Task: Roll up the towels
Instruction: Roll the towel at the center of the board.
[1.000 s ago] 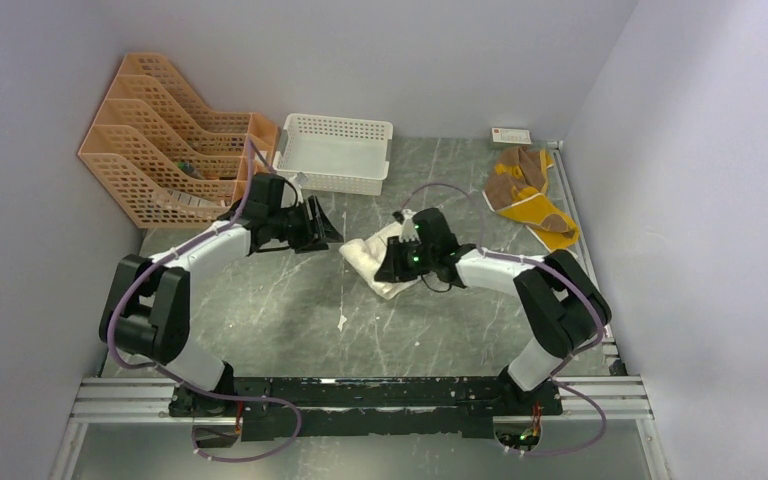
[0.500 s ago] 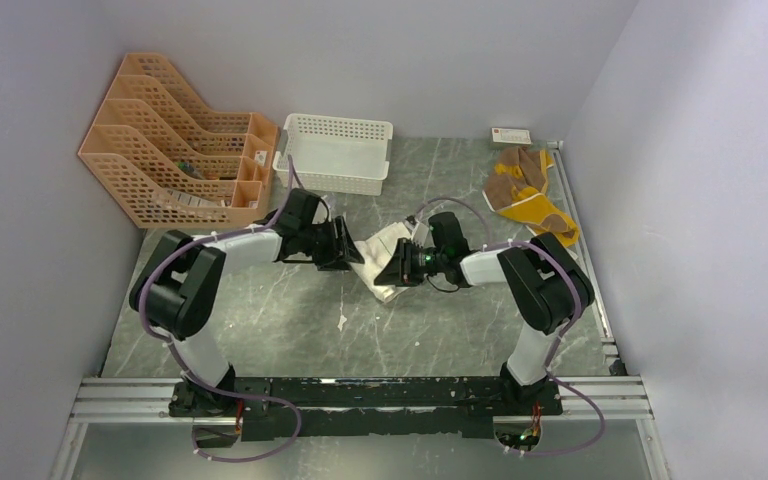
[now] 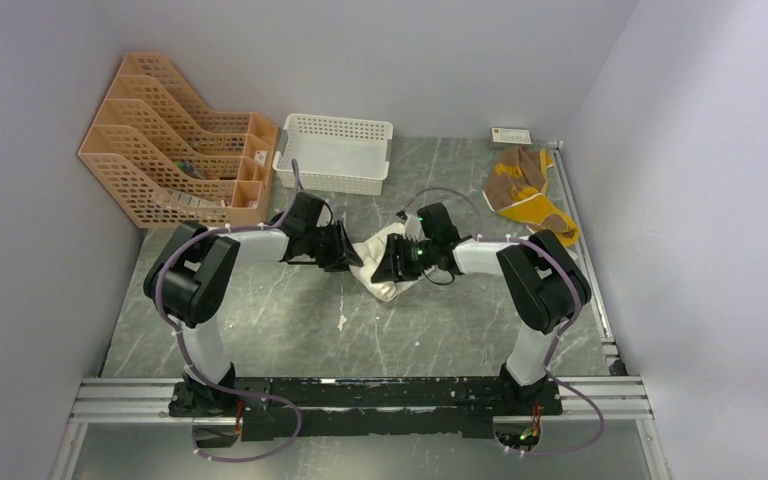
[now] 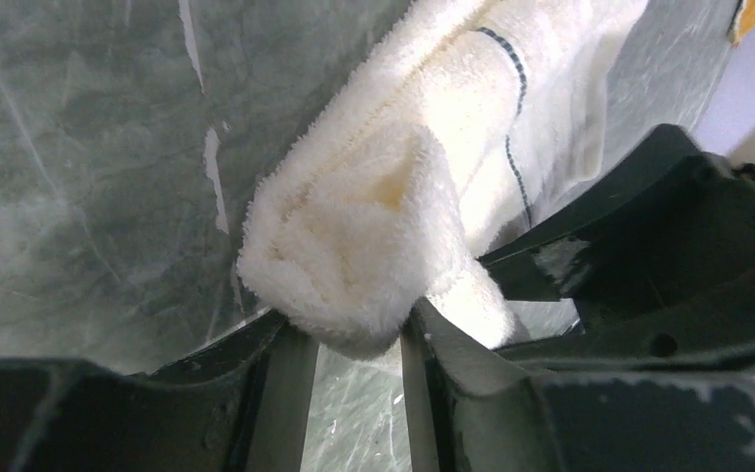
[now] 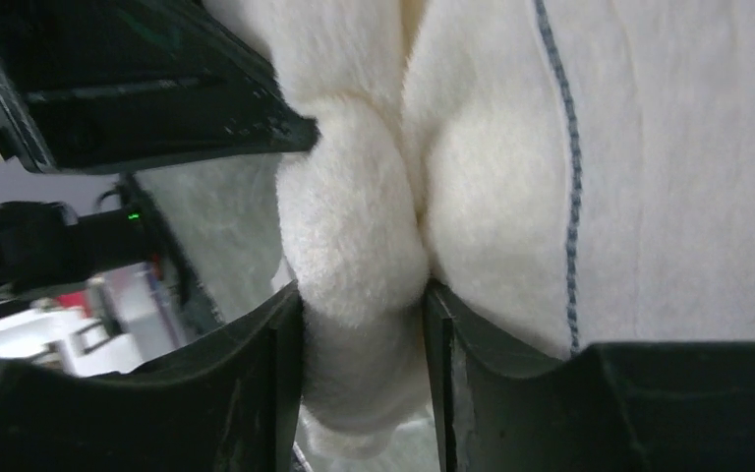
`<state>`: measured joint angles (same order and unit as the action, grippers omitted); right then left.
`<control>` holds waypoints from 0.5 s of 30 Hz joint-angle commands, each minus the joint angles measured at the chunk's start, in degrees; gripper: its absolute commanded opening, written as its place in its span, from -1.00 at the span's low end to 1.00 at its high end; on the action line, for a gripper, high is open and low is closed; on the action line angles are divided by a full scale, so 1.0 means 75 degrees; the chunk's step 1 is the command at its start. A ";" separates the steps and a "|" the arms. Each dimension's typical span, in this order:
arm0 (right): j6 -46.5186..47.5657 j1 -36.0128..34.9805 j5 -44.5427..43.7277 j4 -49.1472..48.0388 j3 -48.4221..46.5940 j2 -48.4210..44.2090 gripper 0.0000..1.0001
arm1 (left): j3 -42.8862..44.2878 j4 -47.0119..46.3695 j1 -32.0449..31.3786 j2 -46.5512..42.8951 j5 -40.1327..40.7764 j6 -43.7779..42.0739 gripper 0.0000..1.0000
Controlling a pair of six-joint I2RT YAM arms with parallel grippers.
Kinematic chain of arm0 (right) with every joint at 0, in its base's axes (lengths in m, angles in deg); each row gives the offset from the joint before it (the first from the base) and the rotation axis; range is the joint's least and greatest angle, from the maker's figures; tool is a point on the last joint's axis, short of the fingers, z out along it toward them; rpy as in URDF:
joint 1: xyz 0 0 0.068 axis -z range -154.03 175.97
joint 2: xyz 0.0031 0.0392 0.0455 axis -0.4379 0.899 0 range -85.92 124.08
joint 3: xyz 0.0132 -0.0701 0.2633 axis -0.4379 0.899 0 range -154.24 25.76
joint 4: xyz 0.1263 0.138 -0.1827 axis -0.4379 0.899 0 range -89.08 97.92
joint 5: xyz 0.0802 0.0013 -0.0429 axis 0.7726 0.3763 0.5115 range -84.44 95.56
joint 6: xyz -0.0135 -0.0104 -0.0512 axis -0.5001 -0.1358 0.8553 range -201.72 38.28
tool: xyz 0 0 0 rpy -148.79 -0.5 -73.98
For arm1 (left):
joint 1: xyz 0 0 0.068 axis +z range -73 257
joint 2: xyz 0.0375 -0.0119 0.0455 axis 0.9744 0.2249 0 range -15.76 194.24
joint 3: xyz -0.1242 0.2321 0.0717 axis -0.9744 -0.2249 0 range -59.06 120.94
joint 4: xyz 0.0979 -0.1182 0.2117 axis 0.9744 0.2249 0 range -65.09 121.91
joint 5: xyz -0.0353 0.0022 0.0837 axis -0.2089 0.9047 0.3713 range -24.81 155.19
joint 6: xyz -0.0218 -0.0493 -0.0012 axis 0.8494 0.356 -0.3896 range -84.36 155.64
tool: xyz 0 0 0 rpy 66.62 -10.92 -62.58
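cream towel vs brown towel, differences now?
Colour: cream towel with a thin dark blue stripe, brown towel mustard-patched. State: cream towel bunched into a partial roll at the centre, between the jaws of the left gripper and right gripper; brown towel loose in the far right corner, untouched. Both are soft cloth.

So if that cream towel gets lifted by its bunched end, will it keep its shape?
Probably not. The cream towel looks soft and thick, bulging where the left gripper pinches it, so it should sag. Its loose folds would likely unroll. The fluffy pile should grip well and is unlikely to slip.
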<state>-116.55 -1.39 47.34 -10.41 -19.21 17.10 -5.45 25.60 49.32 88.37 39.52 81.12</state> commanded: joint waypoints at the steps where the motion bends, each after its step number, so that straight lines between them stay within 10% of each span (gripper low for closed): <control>1: 0.2245 -0.0466 -0.2566 0.2961 -0.1289 -0.0382 -0.06 | 0.0357 0.0254 -0.0118 0.0364 0.0503 -0.0190 -0.12; 15: 0.4698 -0.2434 -0.6813 0.4447 -0.2310 -0.1430 0.15 | 0.0754 0.0892 -0.0188 0.0606 0.0640 -0.0606 -0.16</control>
<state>-86.50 -16.18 4.89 20.45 -35.89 8.18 -1.11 29.77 48.38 90.87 41.03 78.80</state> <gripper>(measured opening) 0.571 0.422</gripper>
